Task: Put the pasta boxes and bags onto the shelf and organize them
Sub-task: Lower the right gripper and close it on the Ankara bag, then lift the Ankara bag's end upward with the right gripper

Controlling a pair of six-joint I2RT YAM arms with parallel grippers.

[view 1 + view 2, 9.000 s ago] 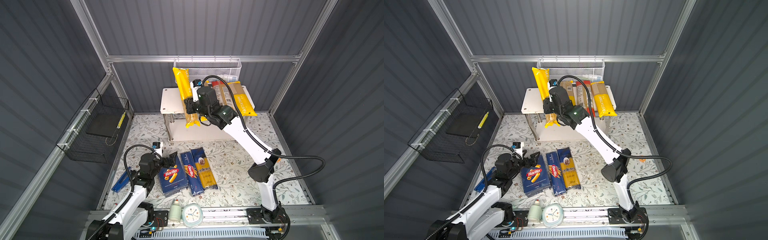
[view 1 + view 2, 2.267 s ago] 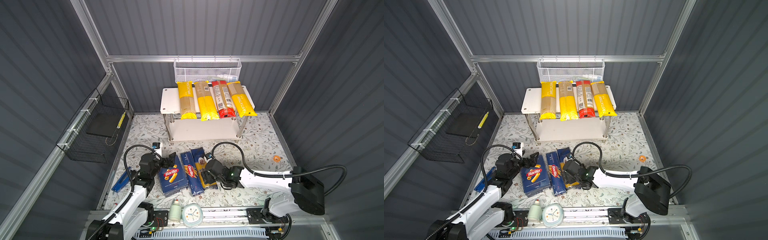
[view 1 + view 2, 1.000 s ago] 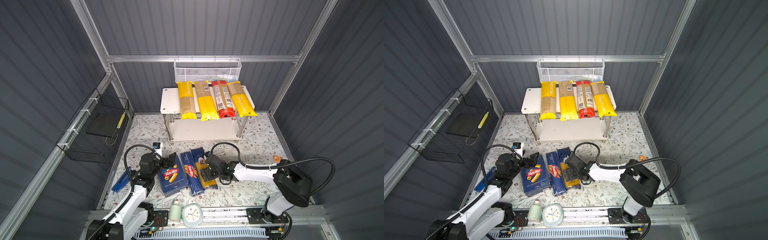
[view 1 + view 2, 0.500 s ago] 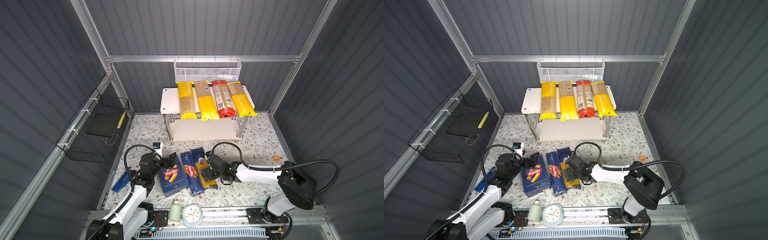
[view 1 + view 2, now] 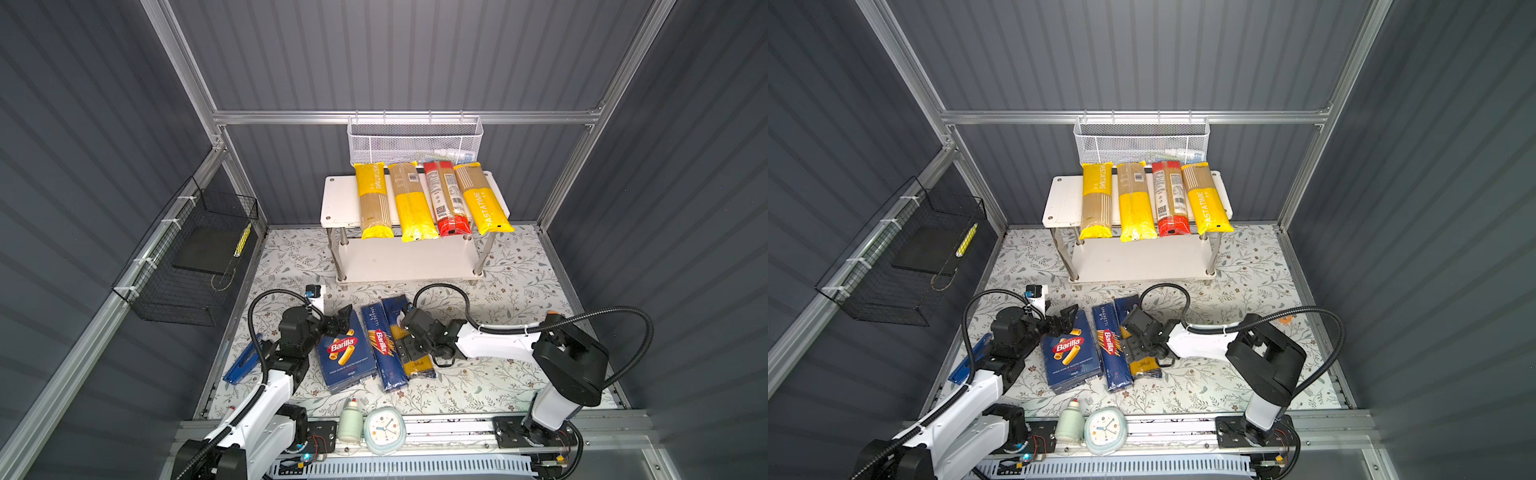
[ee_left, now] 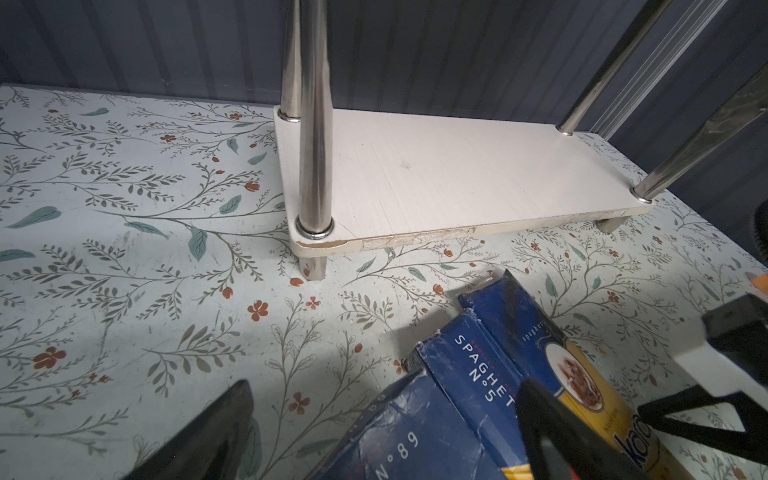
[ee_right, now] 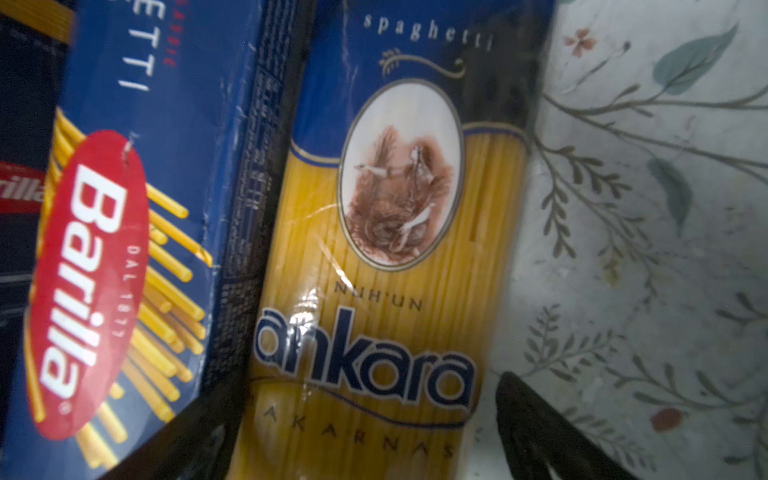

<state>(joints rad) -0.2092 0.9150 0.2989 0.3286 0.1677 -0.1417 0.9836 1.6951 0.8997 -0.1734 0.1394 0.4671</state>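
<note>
Grey ribbed walls closed in a floral surface [image 5: 511, 286], with the white shelf [image 5: 337, 199] at the back wall under a white mesh basket [image 5: 415, 143]. Its top board carried, side by side, a yellow bag [image 5: 372, 199], a second yellow bag [image 5: 411, 205], a red bag [image 5: 446, 199] and a third yellow bag [image 5: 484, 201], all overhanging the front edge.

A black wire basket [image 5: 187, 266] hung on the left wall. The left arm [image 5: 270, 395] rose from the front rail with its wrist bent rightward. That put the left gripper [image 5: 340, 321] low at the far left corner of the wide Barilla box [image 5: 347, 359], its jaws wide apart and clamped on nothing. Just right of that box lay the narrow Barilla box [image 5: 382, 349], and against its right side the ankara bag [image 7: 374, 249], all three flat on the surface.

The right gripper [image 5: 409, 350] sat over the bag's middle with its jaws spread. One finger [image 7: 195, 432] was in the seam by the narrow box and the other on the bag's far side. Whether the pads touched the bag could not be told. The right arm [image 5: 498, 343] stretched low and leftward from a raised elbow at the front right.
</note>
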